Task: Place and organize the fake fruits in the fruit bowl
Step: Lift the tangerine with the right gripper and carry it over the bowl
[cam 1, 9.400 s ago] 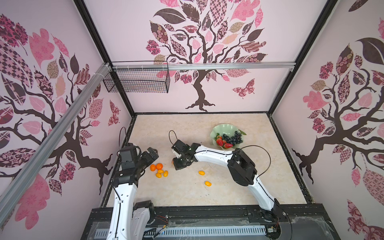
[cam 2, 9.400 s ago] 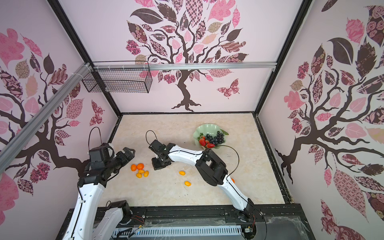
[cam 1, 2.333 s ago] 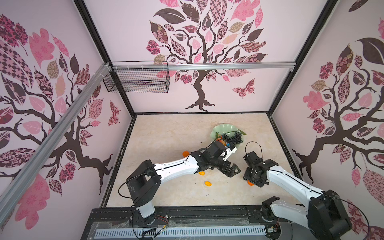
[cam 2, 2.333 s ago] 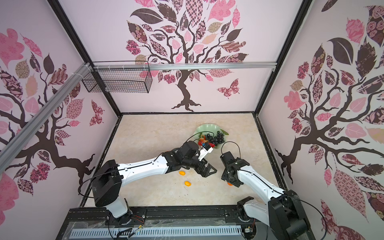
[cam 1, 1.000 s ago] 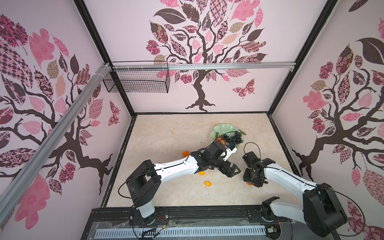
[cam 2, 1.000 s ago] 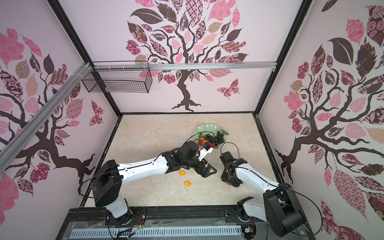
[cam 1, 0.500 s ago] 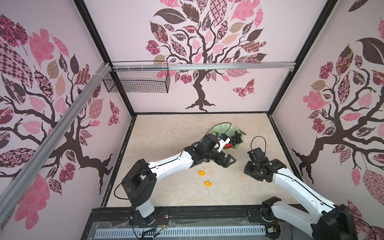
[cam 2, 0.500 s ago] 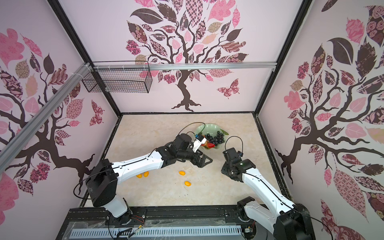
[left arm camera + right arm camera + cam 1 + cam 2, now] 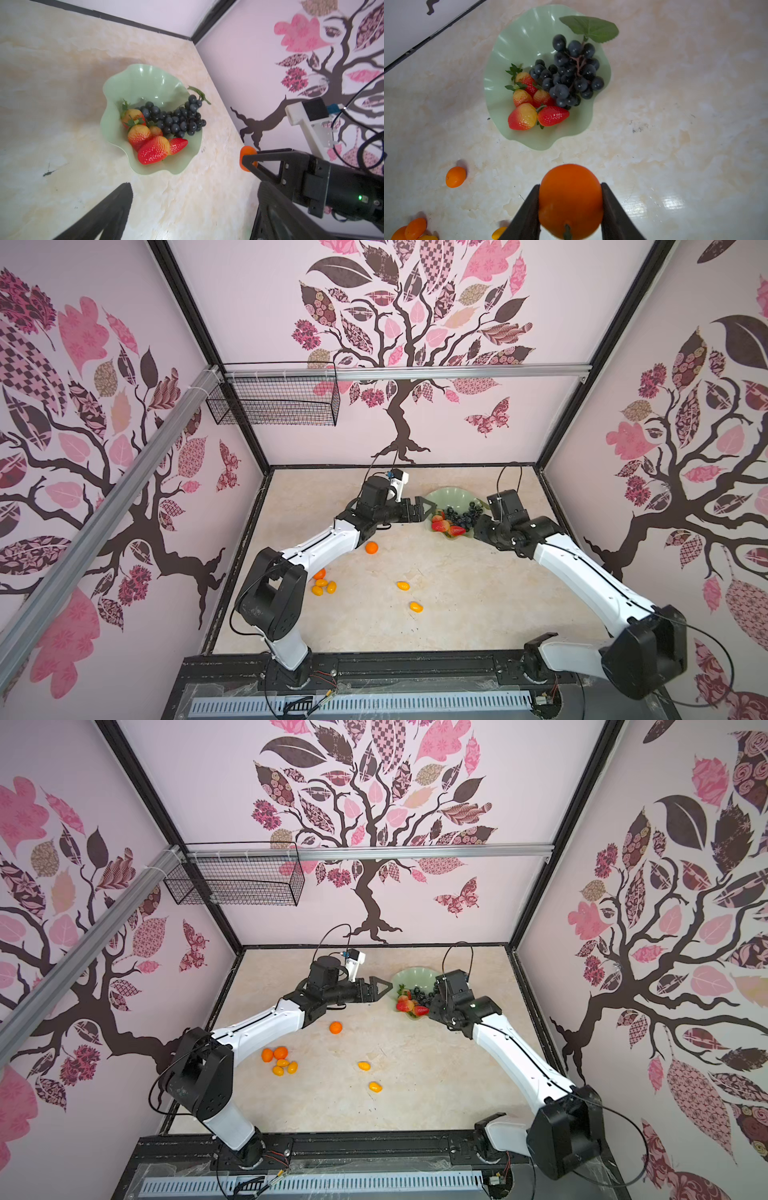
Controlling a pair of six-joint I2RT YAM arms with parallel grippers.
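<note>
Since the round orange plastic fruit (image 9: 571, 199) is pinched at the bottom centre of the right wrist view, short of the pale mint-green scalloped fruit bowl (image 9: 517, 37) in the upper centre, the step in hand is judged to be its delivery. It would best be carried over the bare part of the dish at the frame's upper left, clear of the dark grape bunch (image 9: 571, 72) and the red plastic strawberries (image 9: 529, 108). It should then be lowered close to the dish floor and only then released, so that a roll over the shallow rim onto the marbled beige worktop (image 9: 675, 104) is avoided. The right pincer (image 9: 570, 187) is seen partly spread, its two black fingers pressed against the fruit's sides.

In the left wrist view the held fruit is seen at centre right, to the right of the bowl. The left pincer (image 9: 193, 191) is spread wide along the bottom edge, with nothing between its fingers.

In both top views the left pincer is shown empty just left of the bowl, and the right pincer at the bowl's lower right edge; the held fruit is hidden there. A loose orange (image 9: 371, 547) and small yellow-orange ovals (image 9: 403, 585) lie on the worktop, lower left of the bowl.
</note>
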